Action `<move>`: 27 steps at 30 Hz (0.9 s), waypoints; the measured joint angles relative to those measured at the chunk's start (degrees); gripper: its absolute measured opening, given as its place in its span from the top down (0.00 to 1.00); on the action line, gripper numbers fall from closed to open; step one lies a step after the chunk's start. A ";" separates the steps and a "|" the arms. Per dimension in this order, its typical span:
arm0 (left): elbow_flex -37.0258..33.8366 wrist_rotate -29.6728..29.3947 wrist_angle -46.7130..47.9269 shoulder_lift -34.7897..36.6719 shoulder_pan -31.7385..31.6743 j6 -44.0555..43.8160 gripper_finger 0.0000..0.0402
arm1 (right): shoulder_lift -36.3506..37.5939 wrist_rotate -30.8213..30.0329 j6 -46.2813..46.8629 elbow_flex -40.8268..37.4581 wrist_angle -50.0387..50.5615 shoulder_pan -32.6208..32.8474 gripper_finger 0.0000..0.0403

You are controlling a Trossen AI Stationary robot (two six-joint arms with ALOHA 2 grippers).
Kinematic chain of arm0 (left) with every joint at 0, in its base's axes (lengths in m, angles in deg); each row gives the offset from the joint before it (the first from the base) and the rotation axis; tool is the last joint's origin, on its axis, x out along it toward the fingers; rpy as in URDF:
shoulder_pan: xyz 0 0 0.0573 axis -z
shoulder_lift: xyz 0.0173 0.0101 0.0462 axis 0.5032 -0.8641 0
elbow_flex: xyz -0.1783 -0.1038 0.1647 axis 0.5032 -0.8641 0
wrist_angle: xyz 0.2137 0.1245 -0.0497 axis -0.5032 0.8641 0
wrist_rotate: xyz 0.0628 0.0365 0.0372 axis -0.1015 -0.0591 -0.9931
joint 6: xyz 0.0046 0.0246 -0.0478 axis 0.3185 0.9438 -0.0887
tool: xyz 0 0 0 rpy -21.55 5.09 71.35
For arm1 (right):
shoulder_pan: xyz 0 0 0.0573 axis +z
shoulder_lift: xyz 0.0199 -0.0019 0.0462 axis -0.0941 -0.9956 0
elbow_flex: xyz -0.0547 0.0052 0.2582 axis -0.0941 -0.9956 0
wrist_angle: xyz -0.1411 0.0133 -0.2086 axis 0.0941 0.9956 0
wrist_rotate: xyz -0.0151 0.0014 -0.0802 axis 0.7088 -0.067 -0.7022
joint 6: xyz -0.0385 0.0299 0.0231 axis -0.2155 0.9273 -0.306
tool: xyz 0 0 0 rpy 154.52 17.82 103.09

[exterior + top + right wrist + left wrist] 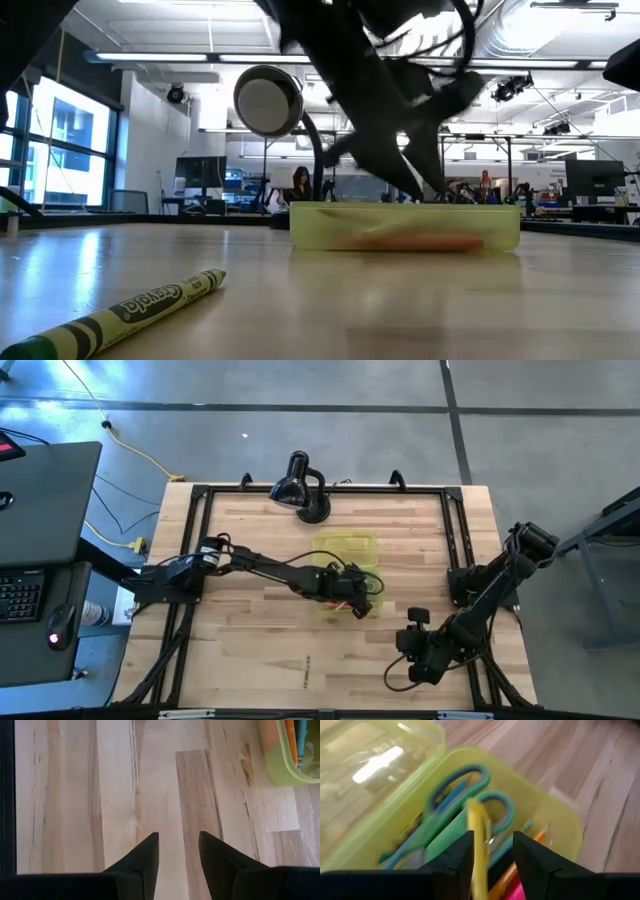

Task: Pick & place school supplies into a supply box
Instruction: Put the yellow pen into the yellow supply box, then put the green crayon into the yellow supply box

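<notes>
The supply box (555, 820) holds green-handled scissors (470, 795) and pencils, half hidden under the left pincer (492, 855), parted around a yellow pencil (479, 845).

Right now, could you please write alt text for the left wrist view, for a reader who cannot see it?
The left gripper, fingers apart, hangs over the open yellow-green supply box with a yellow pencil between its fingers. Green-handled scissors and other pens lie inside, on a wooden table.

Green crayon (120, 312) lying near; supply box (405, 228) beyond, arm above.
</notes>
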 joint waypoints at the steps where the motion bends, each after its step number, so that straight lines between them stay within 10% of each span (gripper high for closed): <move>1: 0.72 0.24 2.46 0.52 0.00 -0.04 0.59 | 0.00 -0.02 -0.02 0.00 -0.02 0.00 0.71; 13: 22.21 8.22 46.89 1.93 6.14 -18.27 0.70 | 0.00 -2.90 -0.20 0.00 -0.08 0.00 0.71; 20: 24.89 11.73 51.77 1.81 17.33 -35.88 0.78 | 0.00 -5.79 -1.61 0.00 0.01 -0.15 0.71; 27: 22.48 -4.13 46.74 -0.83 28.47 -52.37 0.87 | 0.00 -7.63 -1.75 0.00 -0.68 -0.17 0.71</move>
